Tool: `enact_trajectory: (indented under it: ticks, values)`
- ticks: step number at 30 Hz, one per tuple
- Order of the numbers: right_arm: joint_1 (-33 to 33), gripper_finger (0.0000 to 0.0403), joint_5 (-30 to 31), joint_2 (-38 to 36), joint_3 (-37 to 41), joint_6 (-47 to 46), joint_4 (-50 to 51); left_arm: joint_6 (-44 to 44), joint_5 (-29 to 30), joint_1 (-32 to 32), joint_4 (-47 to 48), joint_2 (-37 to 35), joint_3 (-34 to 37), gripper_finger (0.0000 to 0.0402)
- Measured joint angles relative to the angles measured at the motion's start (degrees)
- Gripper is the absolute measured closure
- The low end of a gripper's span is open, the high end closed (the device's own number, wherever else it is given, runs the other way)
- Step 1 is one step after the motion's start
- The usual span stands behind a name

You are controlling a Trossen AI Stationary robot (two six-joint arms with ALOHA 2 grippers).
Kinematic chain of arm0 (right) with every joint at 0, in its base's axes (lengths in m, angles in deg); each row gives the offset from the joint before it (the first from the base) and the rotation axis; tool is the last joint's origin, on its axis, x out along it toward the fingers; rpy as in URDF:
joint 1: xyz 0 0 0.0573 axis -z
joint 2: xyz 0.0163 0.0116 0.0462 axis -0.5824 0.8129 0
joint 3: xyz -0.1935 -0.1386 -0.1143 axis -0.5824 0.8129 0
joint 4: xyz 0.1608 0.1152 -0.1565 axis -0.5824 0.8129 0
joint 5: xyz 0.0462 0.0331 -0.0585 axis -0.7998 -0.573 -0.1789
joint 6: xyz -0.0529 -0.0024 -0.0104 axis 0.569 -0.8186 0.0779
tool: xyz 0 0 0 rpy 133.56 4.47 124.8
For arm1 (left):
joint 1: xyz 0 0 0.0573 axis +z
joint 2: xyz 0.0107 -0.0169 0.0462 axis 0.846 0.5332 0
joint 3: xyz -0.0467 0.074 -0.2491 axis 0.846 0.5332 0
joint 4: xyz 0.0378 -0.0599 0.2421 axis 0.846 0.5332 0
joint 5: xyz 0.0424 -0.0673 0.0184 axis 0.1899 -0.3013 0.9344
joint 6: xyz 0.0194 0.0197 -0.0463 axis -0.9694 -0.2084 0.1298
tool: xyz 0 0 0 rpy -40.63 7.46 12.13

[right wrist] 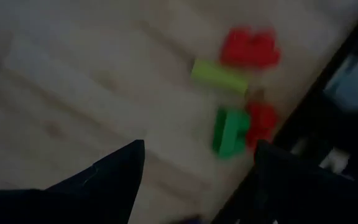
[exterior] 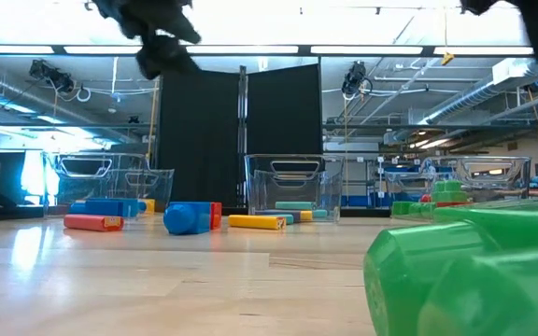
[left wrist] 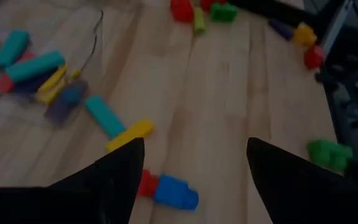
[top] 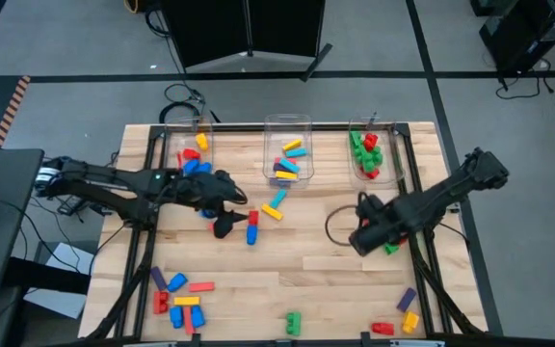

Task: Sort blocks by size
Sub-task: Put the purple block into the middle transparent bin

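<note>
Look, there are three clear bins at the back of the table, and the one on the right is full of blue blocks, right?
Not quite. The three clear bins are there, but the right bin holds green and red blocks, not blue ones. The high view shows this.

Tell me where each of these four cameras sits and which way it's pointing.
High: overhead, straight down; both arms and three bins show.
Low: table height, level across; blue block, arm tips above.
Left wrist: past its open jaws at the blue block.
Right wrist: past its open jaws at a green block.
High, low and left wrist share the blue block.
</note>
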Motion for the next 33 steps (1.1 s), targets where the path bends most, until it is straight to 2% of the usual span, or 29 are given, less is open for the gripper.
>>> enact_trajectory:
  ticks: [9, 14, 19, 23, 33]
  values:
    - [-9.66, 0.0096, -13.98, 2.62, 2.94, -18.88, 0.16, -0.43, -1.63, -1.08, 1.58, -1.72, 0.49, 0.011]
    - [-15.83, 0.0102, -17.13, 4.5, 3.02, -30.57, -1.26, -0.5, -3.2, -1.43, 1.22, -1.72, 0.49, 0.011]
    - [-20.09, 0.011, -18.52, 5.93, 3.02, -34.39, -3.41, -1.46, -3.49, -1.41, 0.81, -1.7, 0.49, 0.011]
    - [-22.69, 0.0114, -18.54, 7.86, 3.03, -22.16, -4.17, -1.46, -3.49, -1.39, -0.76, -1.68, 0.49, 0.011]
    - [-29.27, 0.0116, -18.71, 16.18, 3.06, 26.55, -7.33, -0.39, -4.94, -1.39, -4.27, -1.68, 0.49, 0.011]
